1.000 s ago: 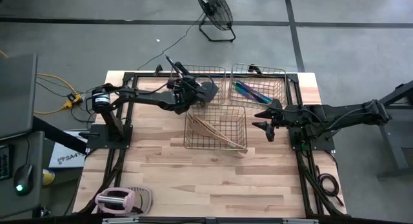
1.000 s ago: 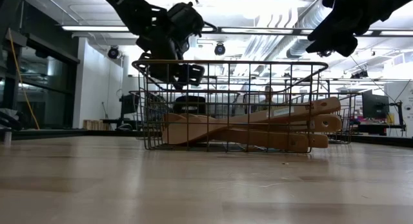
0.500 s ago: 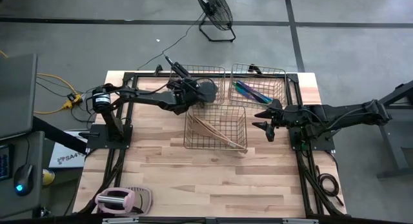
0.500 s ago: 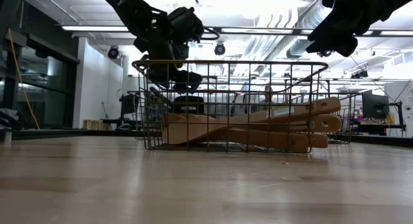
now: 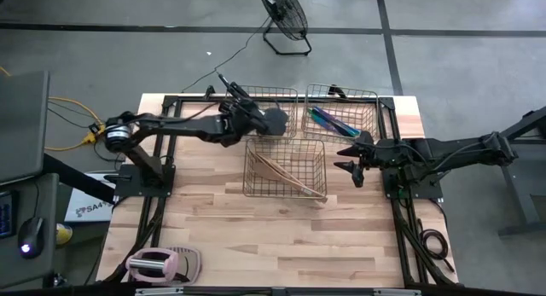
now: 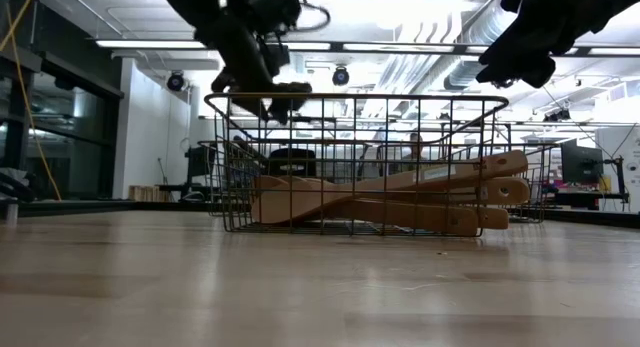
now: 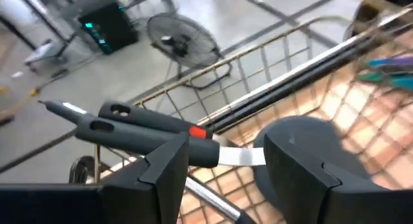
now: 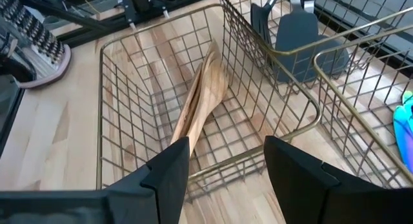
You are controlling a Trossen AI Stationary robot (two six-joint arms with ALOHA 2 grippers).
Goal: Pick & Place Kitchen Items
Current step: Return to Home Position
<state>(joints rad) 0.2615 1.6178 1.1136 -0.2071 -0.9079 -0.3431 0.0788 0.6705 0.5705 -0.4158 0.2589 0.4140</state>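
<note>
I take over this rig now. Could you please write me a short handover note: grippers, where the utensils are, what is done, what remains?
Left gripper: open, empty, over the top left basket. Right gripper: open, empty, right of the front basket.
Black spatulas lie in the top left basket, wooden utensils in the front basket, iridescent pieces in the top right basket.
Done: every utensil in view is in a basket.
Remaining: probably only sending the left gripper home.
</note>
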